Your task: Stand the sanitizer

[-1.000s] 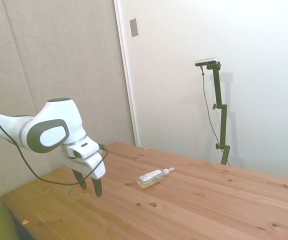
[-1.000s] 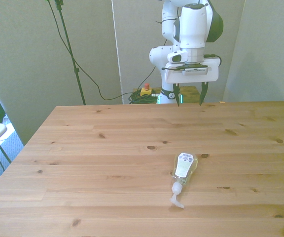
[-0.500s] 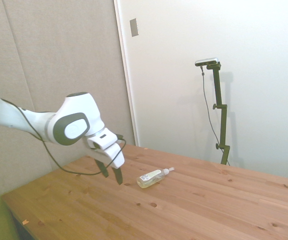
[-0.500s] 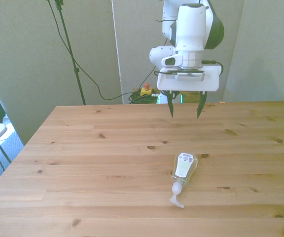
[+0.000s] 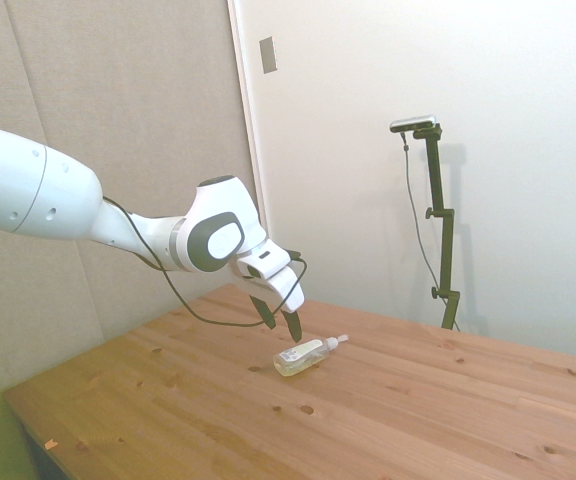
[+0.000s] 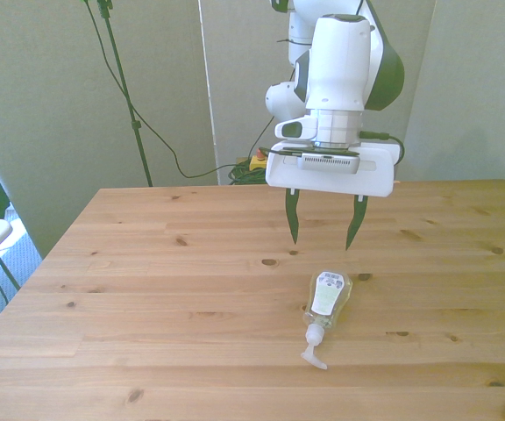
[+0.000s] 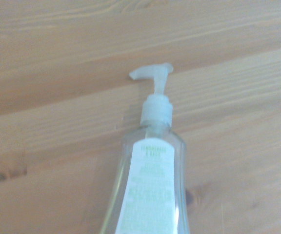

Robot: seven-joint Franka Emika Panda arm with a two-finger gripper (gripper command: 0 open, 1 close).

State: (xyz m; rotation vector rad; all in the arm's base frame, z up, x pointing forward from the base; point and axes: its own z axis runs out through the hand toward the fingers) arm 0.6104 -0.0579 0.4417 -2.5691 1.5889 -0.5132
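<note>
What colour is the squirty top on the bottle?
White. The pump top on the bottle shows best in the wrist view.

You are looking at a clear sanitizer [image 6: 325, 299] showing yellowish liquid, wearing a white label with green print and a white pump top; the gripper [image 6: 321, 230] is showing a white body with dark fingers; the table [image 6: 147, 289] is showing light knotted wood grain

One sanitizer [image 6: 326, 300] is counted, lying on its side on the one table [image 6: 147, 289]; one white label and one pump nozzle are seen on it. One end effector [image 6: 321, 227] is counted above the table, near the sanitizer, with two fingers [image 6: 292, 217] spread apart. No other loose thing is counted on the table beside the sanitizer.
</note>
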